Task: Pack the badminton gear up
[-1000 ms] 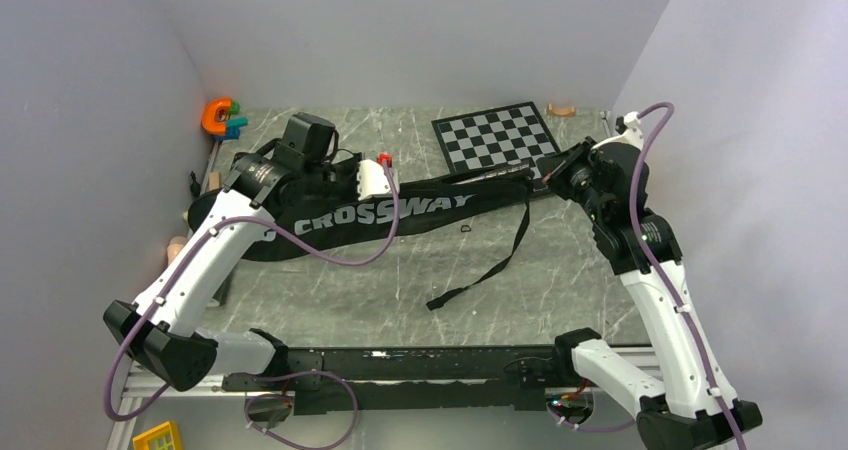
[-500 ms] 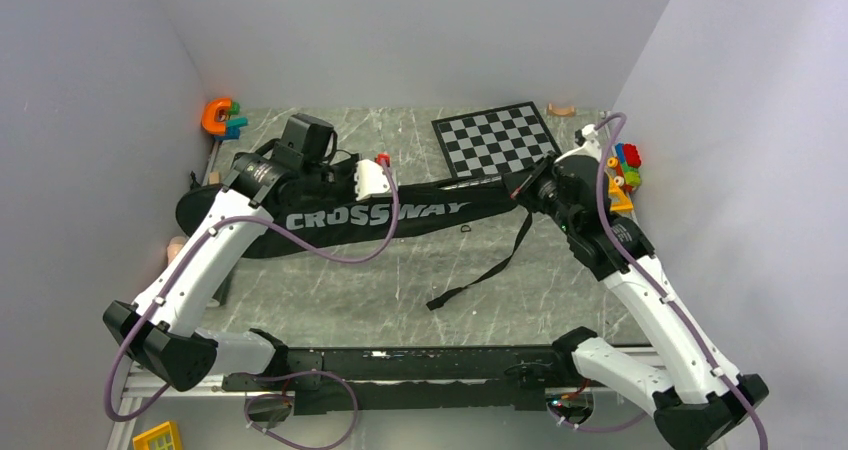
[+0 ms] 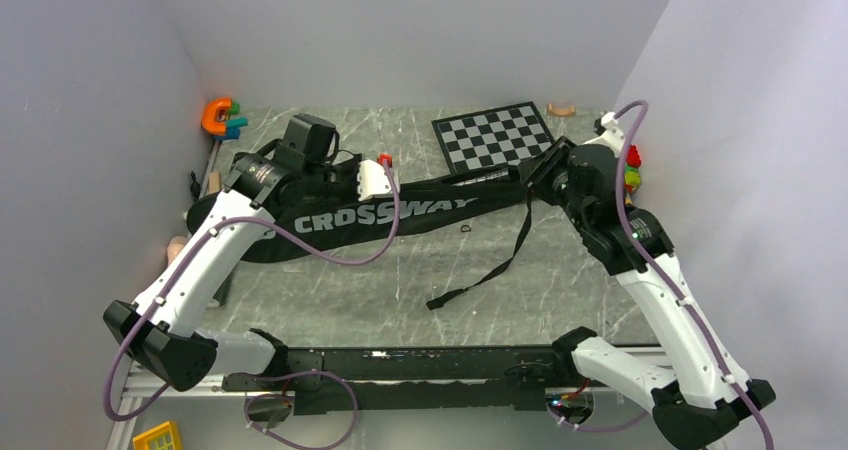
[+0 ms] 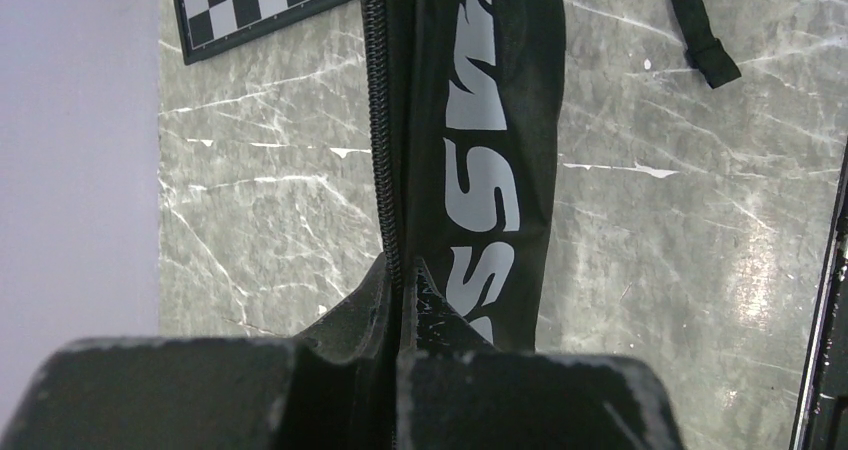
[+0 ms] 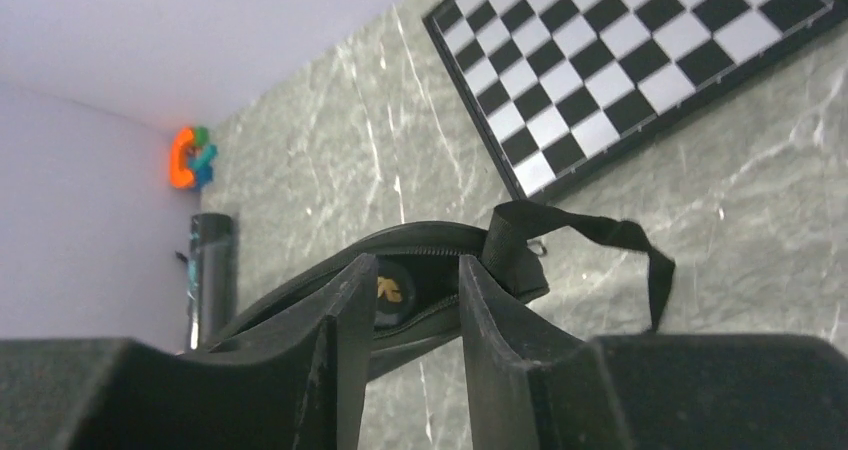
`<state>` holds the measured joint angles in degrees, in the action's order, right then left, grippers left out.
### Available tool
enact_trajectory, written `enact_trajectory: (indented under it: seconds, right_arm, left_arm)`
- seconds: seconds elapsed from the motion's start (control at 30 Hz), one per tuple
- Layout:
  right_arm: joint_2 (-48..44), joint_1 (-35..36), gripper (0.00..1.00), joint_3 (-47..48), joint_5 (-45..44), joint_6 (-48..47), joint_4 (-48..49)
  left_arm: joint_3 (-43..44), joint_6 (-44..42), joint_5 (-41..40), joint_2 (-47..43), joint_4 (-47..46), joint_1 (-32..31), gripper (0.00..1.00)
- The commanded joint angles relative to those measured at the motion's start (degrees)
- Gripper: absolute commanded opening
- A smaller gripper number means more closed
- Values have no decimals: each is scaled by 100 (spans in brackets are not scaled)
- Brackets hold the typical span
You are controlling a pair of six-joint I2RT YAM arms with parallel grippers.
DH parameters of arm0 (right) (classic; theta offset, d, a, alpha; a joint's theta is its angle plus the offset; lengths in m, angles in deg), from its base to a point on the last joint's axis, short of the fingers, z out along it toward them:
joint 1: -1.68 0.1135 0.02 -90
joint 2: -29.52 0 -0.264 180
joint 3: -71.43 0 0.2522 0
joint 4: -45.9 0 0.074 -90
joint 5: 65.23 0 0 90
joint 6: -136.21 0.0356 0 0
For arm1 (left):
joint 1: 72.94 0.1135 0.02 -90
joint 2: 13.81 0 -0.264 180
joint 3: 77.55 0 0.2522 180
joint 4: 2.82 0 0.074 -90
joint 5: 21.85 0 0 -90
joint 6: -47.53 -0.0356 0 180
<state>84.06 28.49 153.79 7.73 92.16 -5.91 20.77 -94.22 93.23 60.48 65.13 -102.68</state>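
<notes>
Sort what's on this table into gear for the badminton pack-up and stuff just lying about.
For the job:
- black fabric "CROSSWAY" racket bag
- loose black webbing strap of that bag

Just lying about:
- black-and-white chessboard
- orange-and-teal plastic toy
- colourful plastic bricks
- small curved wooden piece

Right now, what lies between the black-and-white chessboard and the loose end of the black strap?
The narrow end of the black CROSSWAY racket bag crosses between them, with a small dark ring beside it; the top external view shows this.
</notes>
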Motion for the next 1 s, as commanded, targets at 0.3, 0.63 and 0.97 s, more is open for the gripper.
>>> enact_trajectory:
  seconds: [0.3,0.63,0.97]
  right_arm:
    - [379,256,15,690,527,-253,579]
    - [526,321,4,329,352,-282,782]
    - [355,325,6,713,352,-359,548]
  left_arm:
    - [175,-15,245,-181,-470,-19,0]
    - [209,-22,329,-153,-415,-32,0]
    - [176,-7,323,-160,-415,-41,0]
